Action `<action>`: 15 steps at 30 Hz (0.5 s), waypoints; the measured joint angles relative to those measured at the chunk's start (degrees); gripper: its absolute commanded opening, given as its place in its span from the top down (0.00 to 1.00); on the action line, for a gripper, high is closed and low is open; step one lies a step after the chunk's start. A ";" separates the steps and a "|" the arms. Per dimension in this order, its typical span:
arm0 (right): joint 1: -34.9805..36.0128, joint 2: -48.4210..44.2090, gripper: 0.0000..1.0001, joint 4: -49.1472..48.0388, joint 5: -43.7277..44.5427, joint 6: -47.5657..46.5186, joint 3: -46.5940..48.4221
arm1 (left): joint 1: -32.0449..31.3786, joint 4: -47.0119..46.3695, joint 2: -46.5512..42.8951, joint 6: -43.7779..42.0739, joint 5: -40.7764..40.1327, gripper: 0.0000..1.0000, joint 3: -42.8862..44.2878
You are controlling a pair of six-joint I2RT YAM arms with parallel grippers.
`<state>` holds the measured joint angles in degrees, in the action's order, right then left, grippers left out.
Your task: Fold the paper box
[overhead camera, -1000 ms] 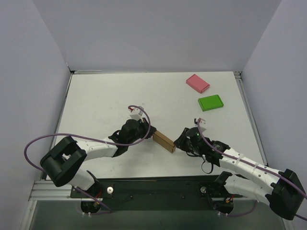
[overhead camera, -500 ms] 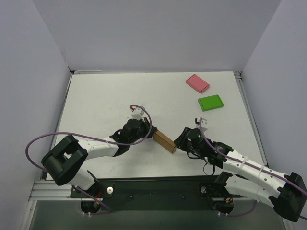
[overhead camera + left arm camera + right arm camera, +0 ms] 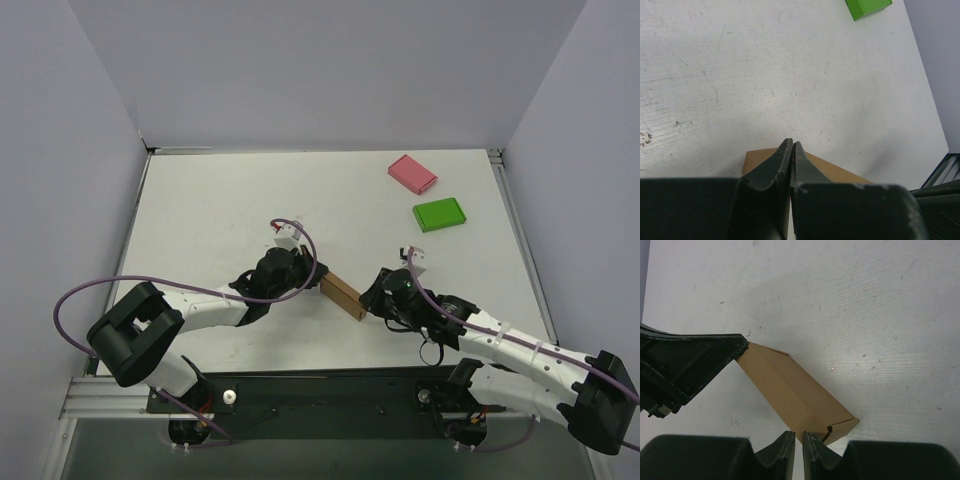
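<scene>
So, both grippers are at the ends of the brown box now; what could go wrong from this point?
1. The left gripper and the right gripper, both closed to a thin gap, meet the paper box only at its end corners, so it may pivot or slide on the table instead of folding.
2. The end flap near the right gripper looks not fully tucked; a push there might crumple it.

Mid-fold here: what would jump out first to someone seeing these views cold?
The brown paper box is held slantwise above the front middle of the table, with the left gripper and right gripper, both shut, meeting it at opposite ends. Next come the pink flat box and green flat box, bright at the far right.
</scene>
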<state>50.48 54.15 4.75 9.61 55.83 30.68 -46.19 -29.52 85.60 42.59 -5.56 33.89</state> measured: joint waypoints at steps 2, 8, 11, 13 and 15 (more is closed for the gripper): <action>0.20 0.48 0.85 -0.31 -0.02 0.13 0.00 | 0.00 0.00 -0.02 0.00 0.00 0.91 0.00; 0.24 1.14 0.87 -0.87 -0.09 0.66 -0.02 | 0.00 0.02 0.00 0.00 0.00 0.91 0.00; 0.24 1.46 0.89 -1.20 -0.09 1.22 -0.35 | 0.00 0.02 -0.02 0.00 0.00 0.91 0.00; 0.24 1.62 0.90 -1.90 -0.09 1.77 -0.79 | 0.00 0.02 -0.02 0.00 0.00 0.91 0.00; 0.24 1.62 0.90 -2.93 -0.07 2.56 -1.51 | 0.00 0.04 -0.02 0.00 0.00 0.91 0.00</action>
<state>50.72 55.77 1.83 9.54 58.39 29.17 -46.19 -29.47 85.58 42.59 -5.56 33.89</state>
